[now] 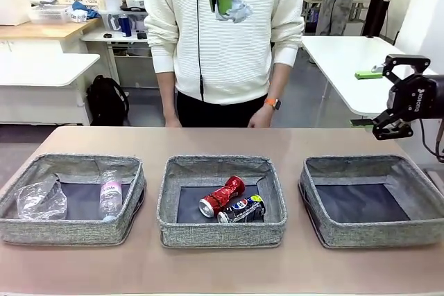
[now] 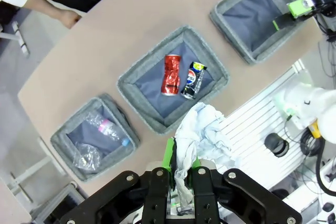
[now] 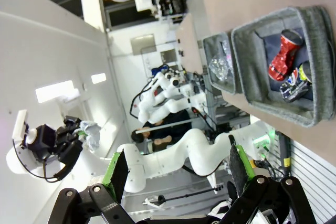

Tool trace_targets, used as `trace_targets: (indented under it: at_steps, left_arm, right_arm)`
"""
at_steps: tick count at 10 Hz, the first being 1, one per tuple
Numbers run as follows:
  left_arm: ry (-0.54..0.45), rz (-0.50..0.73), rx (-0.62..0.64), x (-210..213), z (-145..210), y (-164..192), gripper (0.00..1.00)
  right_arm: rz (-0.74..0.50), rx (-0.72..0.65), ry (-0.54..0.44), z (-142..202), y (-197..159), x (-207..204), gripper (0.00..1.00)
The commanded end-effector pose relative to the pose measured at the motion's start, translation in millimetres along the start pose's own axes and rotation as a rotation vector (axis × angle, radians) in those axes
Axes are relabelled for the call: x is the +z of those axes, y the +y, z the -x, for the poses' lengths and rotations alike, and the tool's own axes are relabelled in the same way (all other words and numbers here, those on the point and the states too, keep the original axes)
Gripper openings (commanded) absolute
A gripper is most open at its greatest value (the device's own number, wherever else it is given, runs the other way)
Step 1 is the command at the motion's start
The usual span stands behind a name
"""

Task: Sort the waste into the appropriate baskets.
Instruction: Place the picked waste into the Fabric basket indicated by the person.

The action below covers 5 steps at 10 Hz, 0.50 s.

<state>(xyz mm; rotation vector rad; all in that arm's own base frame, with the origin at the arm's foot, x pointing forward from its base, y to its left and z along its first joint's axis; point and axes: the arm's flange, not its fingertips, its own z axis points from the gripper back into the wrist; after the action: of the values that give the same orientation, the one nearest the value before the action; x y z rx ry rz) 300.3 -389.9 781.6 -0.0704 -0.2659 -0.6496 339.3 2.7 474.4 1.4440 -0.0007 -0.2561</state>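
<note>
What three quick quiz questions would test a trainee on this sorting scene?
1. True or false: the red can and the Pepsi can lie in the middle bin.
2. What does the left gripper hold?
A. the cup
B. the paper ball
C. the bottle
3. Fill in: the cup and bottle lie in the ___ bin of the front view.

Key:
1. True.
2. B, the paper ball, clamped in shut jaws, high above the table.
3. Left. The right bin holds nothing, and the right gripper hangs open over its near side.
</note>
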Motion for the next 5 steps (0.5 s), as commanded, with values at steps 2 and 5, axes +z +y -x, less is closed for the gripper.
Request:
trace_targets:
  at_steps: [2,5]
  left_arm:
    - [0.000,-0.014,0.000,-1.8,7.0,3.7,0.10]
    - [0.000,-0.014,0.000,-1.8,7.0,3.7,0.10]
  right_arm:
    - [-0.017,0.009,0.000,0.3,1.1,-0.5,1.00]
    - [-0.017,0.009,0.000,0.3,1.1,-0.5,1.00]
